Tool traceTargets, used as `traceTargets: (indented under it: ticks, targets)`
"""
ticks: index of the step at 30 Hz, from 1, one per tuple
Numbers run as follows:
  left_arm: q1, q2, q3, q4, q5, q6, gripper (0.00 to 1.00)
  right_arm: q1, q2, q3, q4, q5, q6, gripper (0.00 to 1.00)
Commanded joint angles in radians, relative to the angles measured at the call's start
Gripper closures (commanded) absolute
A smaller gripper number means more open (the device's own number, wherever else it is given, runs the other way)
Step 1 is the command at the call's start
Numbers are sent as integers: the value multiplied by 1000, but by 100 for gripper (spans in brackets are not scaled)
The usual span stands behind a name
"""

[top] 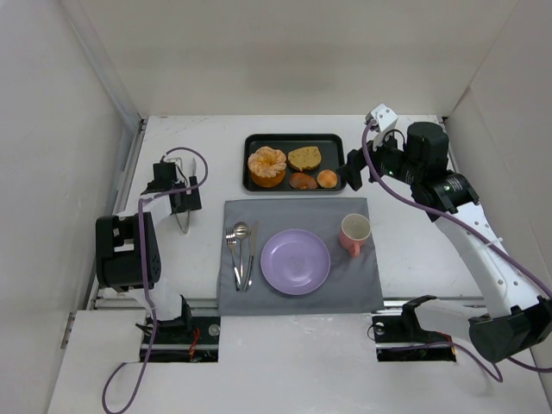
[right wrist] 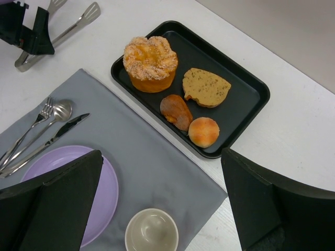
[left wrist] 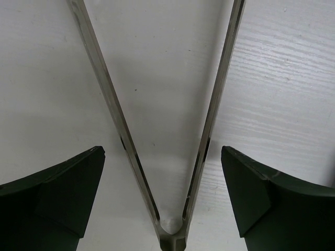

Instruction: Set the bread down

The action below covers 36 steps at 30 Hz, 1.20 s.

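Work surface: a white table (top: 414, 259) enclosed by plain white panels, with a grey placemat (top: 354, 289) laid at the near centre. The bread (right wrist: 151, 63) sits upright in the left end of the black tray (right wrist: 243, 102) beyond the placemat. It is just beside a flat brown slice (right wrist: 207, 86) and well apart from the purple plate (top: 296, 261) on the placemat.

Left gripper (left wrist: 162, 151): fingers spread wide on either side of the metal tongs (left wrist: 107, 104), which lie on the table left of the placemat; no contact with the tongs is visible. Right gripper (top: 354, 170): fingers spread wide, holding nothing, hovering at the right end of the tray.

Handling (an estimate, not an observation): the bread is probably light and soft, with a crumbly pale-glazed top that may dent or shed under pressure. The lobed top offers poor purchase. Take hold across the smoother orange side wall, low down and on opposite sides, with light closing force. The slice crowds one flank, so the sides facing the tray's left rim and the placemat give the freer approach
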Motion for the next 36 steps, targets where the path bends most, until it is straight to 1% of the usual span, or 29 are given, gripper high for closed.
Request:
traceTargets:
  ticks: [1,9,12,17,20,27,32,36]
  targets:
    - [5,7,43,14,10,17,8,-1,-22,3,50,-18,-16,0]
    - [5,16,43,14,10,17,12,-1,-22,3,50,-18,-16,0]
    - [5,26,43,14,10,17,12,-1,-22,3,50,-18,-16,0]
    - [5,35,43,14,20,17,17,-1,-31,3,50,-18,-16,0]
    - [5,35,52,14,29,17,18,-1,-31,3,50,-9,-16,0]
    - [14,53,52,5,49,17,21,-1,-31,3,50,-9,-16,0]
    - [14,62,52,5,49,17,21,-1,-40,3,50,-9,-16,0]
    - [14,72,52,-4,70,17,24,-1,-40,3,50,-9,-16,0]
